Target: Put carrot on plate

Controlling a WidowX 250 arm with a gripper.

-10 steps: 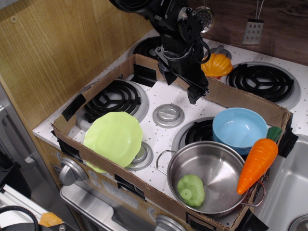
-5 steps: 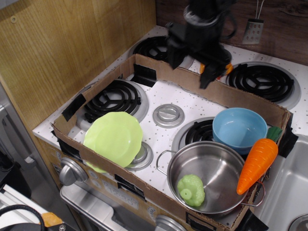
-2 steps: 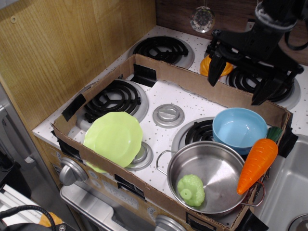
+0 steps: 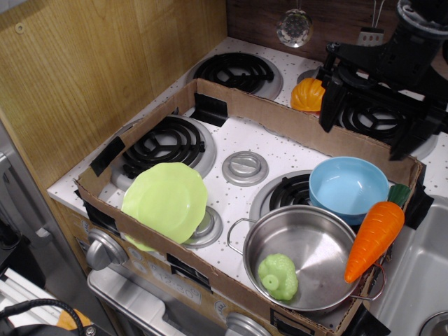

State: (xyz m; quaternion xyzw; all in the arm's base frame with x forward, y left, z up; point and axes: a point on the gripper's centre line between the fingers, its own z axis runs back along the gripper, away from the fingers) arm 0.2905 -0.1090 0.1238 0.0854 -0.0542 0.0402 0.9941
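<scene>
Below the spread, empty jaws (image 4: 369,124), carrot (image 4: 374,232) on pot rim, plate (image 4: 166,201) far left.

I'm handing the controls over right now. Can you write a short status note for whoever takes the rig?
Gripper: open, empty, up over the back right burner, beyond the cardboard wall.
Carrot: leaning on the steel pot's right rim, leafy end by the blue bowl. Untouched.
Plate: front left of the stove, nothing on it.
Done: nothing yet.
Left: come down to the carrot, grasp it, carry it across to the plate, release.
</scene>
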